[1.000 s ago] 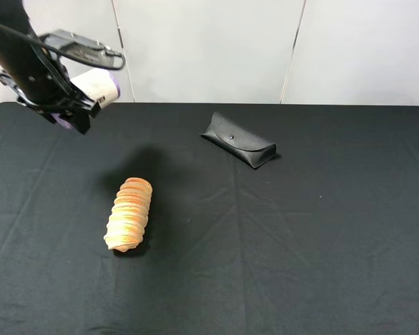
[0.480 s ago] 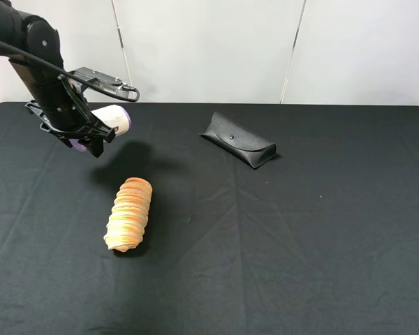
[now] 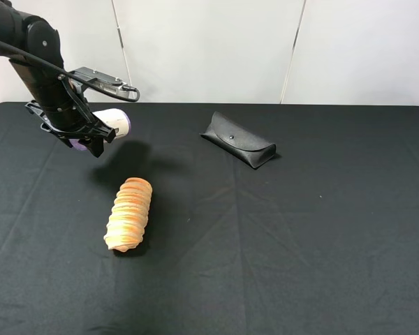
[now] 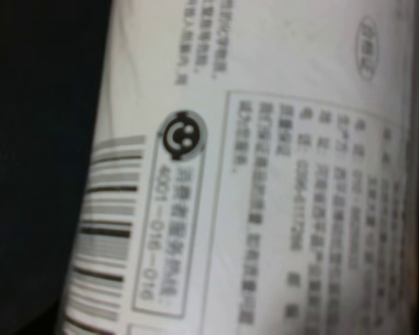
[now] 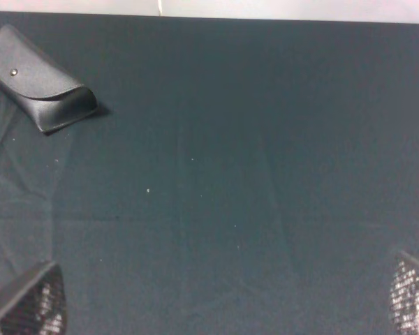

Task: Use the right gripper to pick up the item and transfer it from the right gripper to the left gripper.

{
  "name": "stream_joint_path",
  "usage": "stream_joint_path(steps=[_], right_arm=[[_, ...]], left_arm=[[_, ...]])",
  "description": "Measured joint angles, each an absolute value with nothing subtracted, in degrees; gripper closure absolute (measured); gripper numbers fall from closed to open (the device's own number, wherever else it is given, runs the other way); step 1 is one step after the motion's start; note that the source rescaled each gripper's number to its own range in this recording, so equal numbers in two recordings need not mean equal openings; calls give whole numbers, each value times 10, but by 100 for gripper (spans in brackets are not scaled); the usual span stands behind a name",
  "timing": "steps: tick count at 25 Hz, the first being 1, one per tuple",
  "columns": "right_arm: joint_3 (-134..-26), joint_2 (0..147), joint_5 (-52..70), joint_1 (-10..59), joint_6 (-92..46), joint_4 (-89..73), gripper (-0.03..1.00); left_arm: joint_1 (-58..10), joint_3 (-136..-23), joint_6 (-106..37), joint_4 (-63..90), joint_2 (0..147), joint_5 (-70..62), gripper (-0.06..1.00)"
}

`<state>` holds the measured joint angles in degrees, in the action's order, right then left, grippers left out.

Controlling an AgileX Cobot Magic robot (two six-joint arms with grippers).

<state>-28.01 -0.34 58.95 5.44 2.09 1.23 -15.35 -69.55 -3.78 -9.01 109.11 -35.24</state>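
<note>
The item [image 3: 116, 120], a small roll with a cream printed label and purple ends, is held above the far left of the black table. My left gripper [image 3: 91, 132] is shut on it. In the left wrist view the item's label [image 4: 265, 167] fills the frame, with a barcode and dark print, and the fingers are hidden. My right gripper [image 5: 220, 307] is out of the exterior high view. In the right wrist view its two fingertips [image 5: 28, 307] stand far apart at the frame's corners, open and empty above bare cloth.
A tan ridged spiral piece [image 3: 129, 213] lies on the table in front of the left gripper. A black glasses case [image 3: 238, 139] lies at the back middle and also shows in the right wrist view [image 5: 42, 87]. White wall panels stand behind the table.
My left arm came down and to the right with the roll over the last second, then held still. The spiral piece and the case have not moved.
</note>
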Motion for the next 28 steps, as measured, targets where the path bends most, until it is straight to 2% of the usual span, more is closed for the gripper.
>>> stream_joint_path(steps=[9,10,11,12,13,14,16,19,28], right_arm=[[-280,-3,590,54,21,12,-3],[-280,-3,590,54,21,12,-3],[-280,-3,590,54,21,12,-3],[-280,-3,590,54,21,12,-3],[-280,-3,590,54,21,12,-3],[-280,-3,590,54,21,12,-3],[-280,-3,590,54,21,12,-3],[-280,-3,590,54,21,12,-3],[-280,-3,590,54,21,12,-3]], left_arm=[[-154,-695,-57,-90,1091,-350,94],[-154,-695,-58,-90,1091,-350,88],[-154,-695,-58,-91,1091,-350,73],[-154,-696,-58,-93,1091,-350,46],[-154,-696,-58,-92,1090,-348,27],[-154,-696,-61,-93,1090,-348,14],[-154,-696,-65,-93,1090,-347,3],[-154,-696,-65,-94,1090,-347,-4],[-154,-721,-67,-95,1087,-388,-6]])
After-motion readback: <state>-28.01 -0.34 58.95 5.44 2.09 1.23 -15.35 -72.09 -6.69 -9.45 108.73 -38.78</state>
